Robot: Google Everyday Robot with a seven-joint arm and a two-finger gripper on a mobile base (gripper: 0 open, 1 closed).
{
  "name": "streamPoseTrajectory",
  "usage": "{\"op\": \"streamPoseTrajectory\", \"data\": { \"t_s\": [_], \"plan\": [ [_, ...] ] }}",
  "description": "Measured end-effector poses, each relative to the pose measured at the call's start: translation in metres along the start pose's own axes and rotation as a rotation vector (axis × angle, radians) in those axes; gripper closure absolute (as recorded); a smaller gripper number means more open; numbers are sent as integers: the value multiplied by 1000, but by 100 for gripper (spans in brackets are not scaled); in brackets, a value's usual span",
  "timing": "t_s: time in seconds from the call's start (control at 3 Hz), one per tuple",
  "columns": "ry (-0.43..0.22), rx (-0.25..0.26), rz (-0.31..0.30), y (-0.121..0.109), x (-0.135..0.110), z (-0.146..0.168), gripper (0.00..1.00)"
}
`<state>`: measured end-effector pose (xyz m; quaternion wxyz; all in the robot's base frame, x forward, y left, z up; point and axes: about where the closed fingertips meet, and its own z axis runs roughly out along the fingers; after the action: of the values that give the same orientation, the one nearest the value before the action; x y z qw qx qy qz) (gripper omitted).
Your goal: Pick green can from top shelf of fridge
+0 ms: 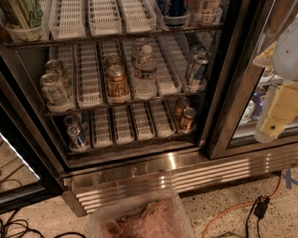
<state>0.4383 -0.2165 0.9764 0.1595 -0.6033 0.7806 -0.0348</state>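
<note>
The fridge (235, 69) stands open in front of me. The top shelf (111, 35) runs along the upper edge of the view, with white slotted trays (104, 16) on a dark wire rack. The green can (21, 13), green with pale streaks, stands in the far-left tray, and its top is cut off by the frame. My gripper (275, 111), cream-yellow, hangs at the right edge in front of the glass door. It is far to the right of the green can, lower than it, and holds nothing that I can see.
The middle shelf holds silvery cans (52, 88), orange-brown cans (116, 80), a water bottle (145, 69) and blue-silver cans (198, 67). More cans (186, 118) stand on the lower shelf. Below are a ribbed steel grille (195, 174), a clear plastic bin (139, 218) and an orange cable (233, 209).
</note>
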Motion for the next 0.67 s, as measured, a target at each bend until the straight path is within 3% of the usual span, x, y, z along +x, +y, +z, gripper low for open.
{"op": "streamPoseTrajectory", "data": {
  "t_s": [0.67],
  "plan": [
    [-14,4,1,-3,-3,0,0]
  ]
}}
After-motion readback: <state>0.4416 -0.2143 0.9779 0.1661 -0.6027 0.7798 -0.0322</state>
